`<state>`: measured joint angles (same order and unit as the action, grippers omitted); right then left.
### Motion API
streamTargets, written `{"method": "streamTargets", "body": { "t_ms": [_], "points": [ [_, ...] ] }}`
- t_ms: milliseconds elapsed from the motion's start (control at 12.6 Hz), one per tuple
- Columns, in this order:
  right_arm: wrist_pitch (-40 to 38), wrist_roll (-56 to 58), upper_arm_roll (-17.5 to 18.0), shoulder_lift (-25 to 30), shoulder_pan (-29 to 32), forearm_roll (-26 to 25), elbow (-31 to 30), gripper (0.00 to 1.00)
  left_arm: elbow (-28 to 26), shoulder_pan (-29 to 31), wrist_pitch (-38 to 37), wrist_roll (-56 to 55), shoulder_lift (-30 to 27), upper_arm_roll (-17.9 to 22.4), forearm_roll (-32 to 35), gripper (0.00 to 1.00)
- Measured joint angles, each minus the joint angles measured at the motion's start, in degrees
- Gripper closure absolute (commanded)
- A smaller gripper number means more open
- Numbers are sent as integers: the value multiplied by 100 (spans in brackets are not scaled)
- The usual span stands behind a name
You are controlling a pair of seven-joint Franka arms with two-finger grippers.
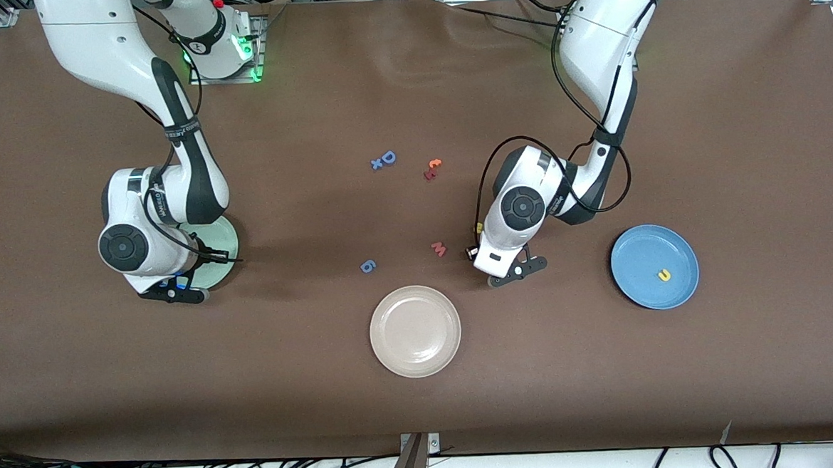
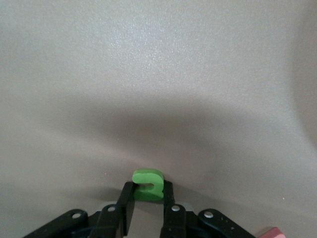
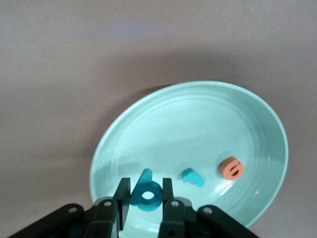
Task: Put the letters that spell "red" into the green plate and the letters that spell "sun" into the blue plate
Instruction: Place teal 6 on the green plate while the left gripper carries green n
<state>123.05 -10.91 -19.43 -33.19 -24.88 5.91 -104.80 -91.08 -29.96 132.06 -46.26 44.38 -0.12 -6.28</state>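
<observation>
The left gripper (image 2: 147, 210) is down at the table surface between the cream-white plate (image 1: 415, 331) and the blue plate (image 1: 654, 266), just beside the pinkish-red m (image 1: 439, 248). Its fingers are closed on the green u (image 2: 148, 184), which stands clamped between the fingertips, as the left wrist view shows. The blue plate lies toward the left arm's end of the table and contains one yellow letter (image 1: 664, 275); whether it is the n or the s cannot be told. The right gripper (image 3: 146, 208) is positioned over the green plate (image 3: 257, 124), which lies toward the right arm's end of the table and is partly covered by the right arm in the front view. The right gripper's fingers are closed on the teal d (image 3: 146, 192), held above the plate's inner surface. Inside the green plate lie the teal r (image 3: 192, 177) and the orange e (image 3: 231, 168), apart from each other. On the bare table, farther from the front camera than the cream-white plate, lie the blue 6-like letter (image 1: 367, 266), the larger blue D (image 1: 387, 157) with a small blue x (image 1: 376, 164) touching it, and the small orange c (image 1: 434, 164) beside a dark red letter (image 1: 428, 174).
</observation>
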Motion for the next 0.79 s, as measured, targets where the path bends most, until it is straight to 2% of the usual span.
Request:
{"method": "streamTargets", "body": {
  "t_ms": [79,158,237,396,475,791],
  "points": [
    [164,26,0,-3,6,0,-151,61,0,0,0,2,0,0,0,76],
    [247,43,1,-5,6,0,-241,34,0,0,0,2,0,0,0,77],
    [270,55,1,-4,5,0,-275,16,0,0,0,2,0,0,0,78],
    [278,68,0,1,5,0,-275,4,0,0,0,2,0,0,0,82],
    [285,70,1,8,5,0,-273,2,0,0,0,2,0,0,0,83],
    [210,72,-47,328,6,0,-216,2,11,0,0,3,1,7,0,86]
  ]
}}
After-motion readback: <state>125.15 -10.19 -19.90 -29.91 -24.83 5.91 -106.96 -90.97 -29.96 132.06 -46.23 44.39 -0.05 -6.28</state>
